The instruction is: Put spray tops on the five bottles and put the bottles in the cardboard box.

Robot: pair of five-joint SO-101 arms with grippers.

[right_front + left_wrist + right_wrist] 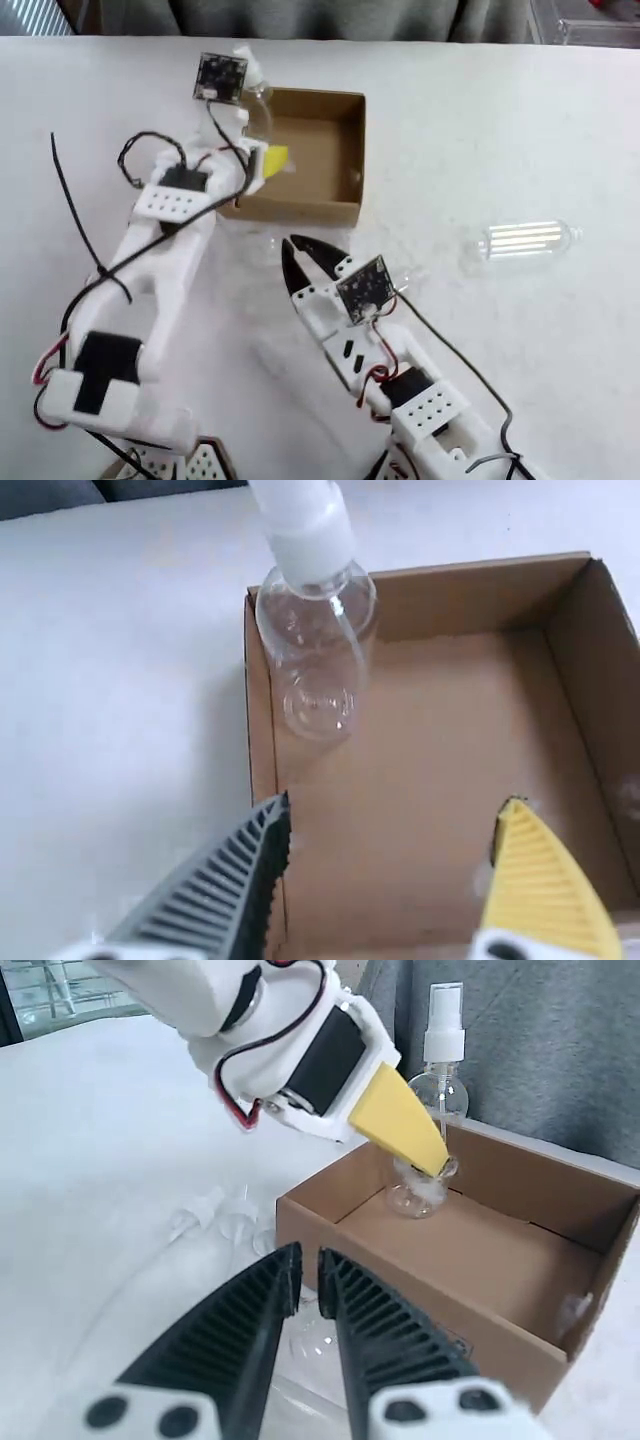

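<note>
Working on a white table (500, 120), cardboard box (300, 210) lying open near its middle. Hovering the left gripper (395, 805) over the box floor, jaws spread wide, empty. Holding the right gripper (308, 1255) low beside the box's near wall, fingers almost together on nothing. Housing a standing bottle (315, 650), spray top (305, 530) fitted, in the box's far corner; leaving a loose bottle (525, 240) lying well apart on the table. Probably risking toppling the standing bottle by swinging the left arm out carelessly, or squirting the loose bottle away by pinching its slick round side off-centre.
</note>
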